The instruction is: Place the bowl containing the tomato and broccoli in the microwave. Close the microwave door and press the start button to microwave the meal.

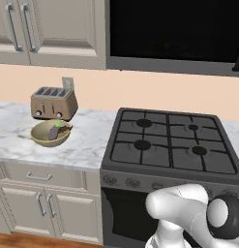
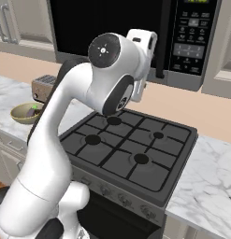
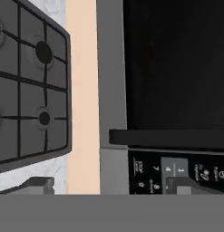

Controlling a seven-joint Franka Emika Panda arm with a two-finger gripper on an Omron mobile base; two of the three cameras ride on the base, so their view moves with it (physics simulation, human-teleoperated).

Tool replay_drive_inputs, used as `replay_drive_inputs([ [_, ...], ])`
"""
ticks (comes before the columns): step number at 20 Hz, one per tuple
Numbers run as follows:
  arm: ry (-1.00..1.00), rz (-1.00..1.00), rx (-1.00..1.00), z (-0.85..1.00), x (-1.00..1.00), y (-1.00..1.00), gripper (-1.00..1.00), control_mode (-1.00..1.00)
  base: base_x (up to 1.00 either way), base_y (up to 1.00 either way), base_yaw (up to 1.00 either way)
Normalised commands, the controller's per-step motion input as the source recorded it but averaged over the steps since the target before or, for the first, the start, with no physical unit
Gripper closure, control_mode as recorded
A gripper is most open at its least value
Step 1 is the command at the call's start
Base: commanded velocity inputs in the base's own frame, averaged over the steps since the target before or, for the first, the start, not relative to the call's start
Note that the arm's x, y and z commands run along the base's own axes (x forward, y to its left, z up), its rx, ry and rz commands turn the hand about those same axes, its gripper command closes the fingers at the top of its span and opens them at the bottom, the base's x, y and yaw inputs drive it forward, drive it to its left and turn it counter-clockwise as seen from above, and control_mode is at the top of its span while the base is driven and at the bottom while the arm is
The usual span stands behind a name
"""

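Far left on the marble counter, in front of the toaster (image 1: 53,102), sits a deep tan bowl (image 1: 51,134) holding a purple piece (image 1: 54,131). That is the decoy, not the meal bowl, and reaching for it would be the first way to go wrong. Moving right, the gas stove (image 1: 169,140) lies under the arm with bare burners. A low sweep of the elbow could clip the grates. Above it the microwave door (image 2: 107,23) looks shut flat. Its glass is too dark for me to tell whether the bowl with the tomato and broccoli sits behind it. If it does not, pressing start would run an empty oven. The gripper (image 3: 113,188) is spread wide with nothing between its tips. It is up at the microwave's right side, pointed at the front. In the hand view the bar handle (image 3: 168,138) crosses just ahead of it, near but apart. The keypad (image 2: 192,39) lies beside one tip. My main worry is that the tips stand so wide apart: one could hook the handle and drag the door open. It could also land on the wrong key, since I cannot pick out the start button at this size. I judge that bringing the tips together before poking would help.
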Motion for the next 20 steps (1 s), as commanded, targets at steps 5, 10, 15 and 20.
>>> replay_drive_inputs([
  [5,0.0,0.02,0.0,0.0,-0.56,-0.44,1.0,-1.0,0.0,0.0,0.0],
  [10,-0.01,0.05,0.02,0.0,-0.06,-0.22,1.0,-1.0,0.0,0.0,0.0],
  [15,-0.08,0.05,0.04,-0.13,0.08,-0.25,1.0,-1.0,0.0,0.0,0.0],
  [20,-0.05,0.05,0.07,-0.17,0.27,-0.27,1.0,-1.0,0.0,0.0,0.0],
])
